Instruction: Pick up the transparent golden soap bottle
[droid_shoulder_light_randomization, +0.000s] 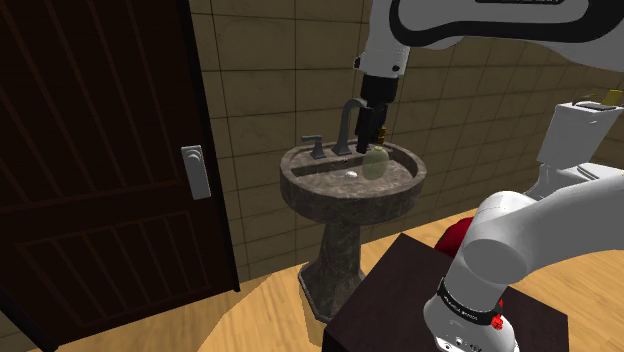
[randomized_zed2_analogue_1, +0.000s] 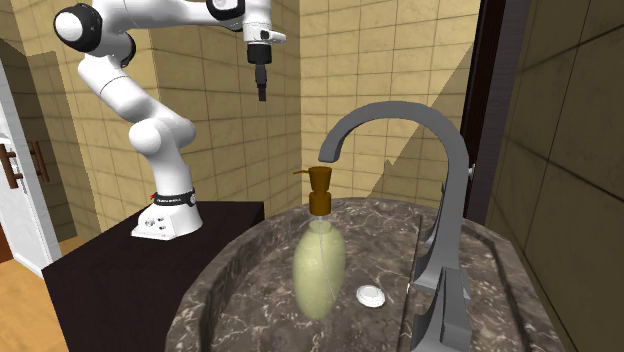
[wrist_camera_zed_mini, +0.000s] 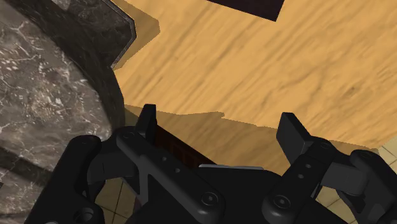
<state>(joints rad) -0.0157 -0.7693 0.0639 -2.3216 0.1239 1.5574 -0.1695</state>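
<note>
1. Nearest the wrist camera, the all-black two-finger gripper (wrist_camera_zed_mini: 221, 127) has its fingers spread wide apart and clasps nothing. Light brown wooden floor (wrist_camera_zed_mini: 254, 70) shows in the gap between them.
2. Off to one finger's side in that view curves the rim of a dark grey marbled stone pedestal sink (wrist_camera_zed_mini: 44, 76).
3. The translucent pale yellow-green soap bottle with a golden-brown pump top (randomized_zed2_analogue_1: 319, 265) stands upright in the sink's basin (randomized_zed2_analogue_1: 230, 290), just beside a small white round drain plug (randomized_zed2_analogue_1: 372, 295).
4. In the shoulder view the bottle (droid_shoulder_light_randomization: 375, 163) sits toward the right side of the sink (droid_shoulder_light_randomization: 345, 190), with the gripper (droid_shoulder_light_randomization: 372, 130) pointing down in front of and just left of its pump.
5. In the second exterior view the gripper (randomized_zed2_analogue_1: 262, 95) hangs higher than the bottle and to its left, apart from it.
6. A tall grey metal arched faucet (randomized_zed2_analogue_1: 400, 115) rises at the sink's back edge, its spout ending above the pump. The shoulder view shows it behind the bottle (droid_shoulder_light_randomization: 350, 115).
7. The white arm with dark joints (randomized_zed2_analogue_1: 150, 130) stands on a dark box-shaped stand (randomized_zed2_analogue_1: 110, 250) next to the sink.
8. A dark brown panelled door (droid_shoulder_light_randomization: 90, 170) with a grey metal plate (droid_shoulder_light_randomization: 195, 172) fills the shoulder view's left, and a white toilet (droid_shoulder_light_randomization: 580, 140) stands at its right, against a tan tiled wall (droid_shoulder_light_randomization: 270, 80).
</note>
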